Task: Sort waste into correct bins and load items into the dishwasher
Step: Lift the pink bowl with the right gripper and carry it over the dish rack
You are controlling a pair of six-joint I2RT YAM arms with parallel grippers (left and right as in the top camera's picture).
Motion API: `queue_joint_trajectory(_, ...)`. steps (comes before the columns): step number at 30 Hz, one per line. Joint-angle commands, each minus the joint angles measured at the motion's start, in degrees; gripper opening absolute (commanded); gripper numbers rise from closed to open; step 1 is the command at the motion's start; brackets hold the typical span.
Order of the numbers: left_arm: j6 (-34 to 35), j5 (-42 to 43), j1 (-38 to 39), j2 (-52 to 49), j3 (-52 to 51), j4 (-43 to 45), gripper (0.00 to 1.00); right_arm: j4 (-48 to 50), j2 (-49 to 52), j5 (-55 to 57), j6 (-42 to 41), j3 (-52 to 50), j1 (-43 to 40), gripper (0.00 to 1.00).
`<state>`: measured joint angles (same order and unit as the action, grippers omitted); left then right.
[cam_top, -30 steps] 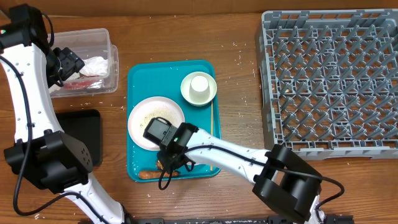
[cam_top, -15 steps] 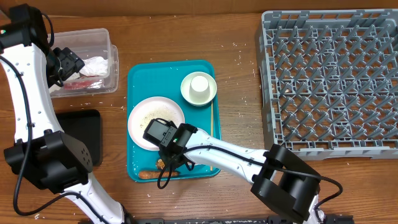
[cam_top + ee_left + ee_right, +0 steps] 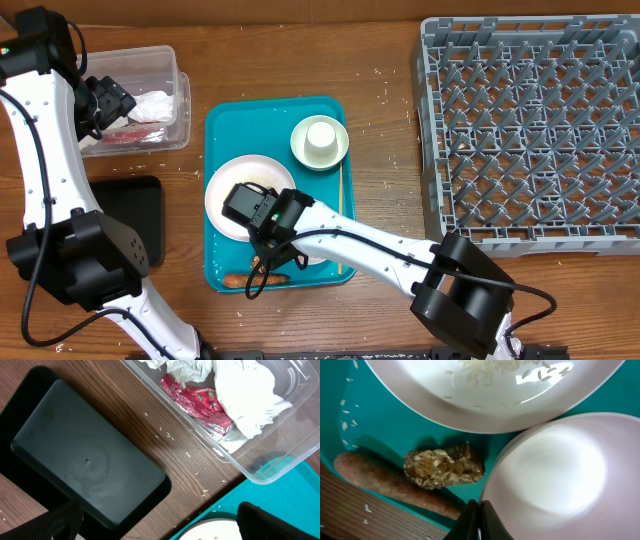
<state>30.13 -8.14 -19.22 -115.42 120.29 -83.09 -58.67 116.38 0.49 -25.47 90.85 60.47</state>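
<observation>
**A:** Where is the brown lump (image 3: 442,467) lying?

**B:** It's sitting craggy on the teal tray (image 3: 225,130), just beside the carrot (image 3: 385,485). The right gripper (image 3: 477,520) is pressing its tips together nearby, on the rim of a white bowl.

**A:** Progress?

**B:** Tissues (image 3: 245,385) and red wrapper (image 3: 197,400) are resting in the clear tub (image 3: 260,475). The dish rack (image 3: 530,130) is holding no dishes. The left gripper (image 3: 160,522) is hanging spread.

One rack (image 3: 530,130), one carrot (image 3: 380,477) — two bins (image 3: 150,65) (image 3: 140,220), two plates (image 3: 218,195) (image 3: 302,150).
</observation>
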Motion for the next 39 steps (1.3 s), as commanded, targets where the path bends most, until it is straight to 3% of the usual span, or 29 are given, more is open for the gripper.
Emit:
queue_joint_trajectory(1, 1.4, 0.5, 0.1, -0.6, -0.2, 0.0, 1.00, -2.0, 0.3, 0.8, -0.1, 5.0, -0.2, 0.04)
queue_joint_trajectory(11, 1.4, 0.5, 0.1, -0.6, -0.2, 0.0, 1.00, -12.5, -2.2, 0.9, 0.2, 21.3, -5.3, 0.04)
queue_joint_trajectory(15, 1.4, 0.5, 0.1, -0.6, -0.2, 0.0, 1.00, -19.1, -5.6, 0.4, 1.2, 33.1, -13.8, 0.04)
queue_joint_trajectory(18, 1.4, 0.5, 0.1, -0.6, -0.2, 0.0, 1.00, -20.0, -7.9, -5.0, 6.8, 38.0, -21.0, 0.04)
queue_joint_trajectory(26, 1.4, 0.5, 0.1, -0.6, -0.2, 0.0, 1.00, -16.2, -8.9, -30.9, 13.9, 41.9, -47.3, 0.04)
queue_joint_trajectory(32, 1.4, 0.5, 0.1, -0.6, -0.2, 0.0, 1.00, -7.6, -5.4, -50.4, 13.9, 41.5, -64.5, 0.04)
queue_joint_trajectory(39, 1.4, 0.4, 0.1, -0.6, -0.2, 0.0, 1.00, -1.8, 2.0, -54.6, 9.9, 41.5, -75.1, 0.04)
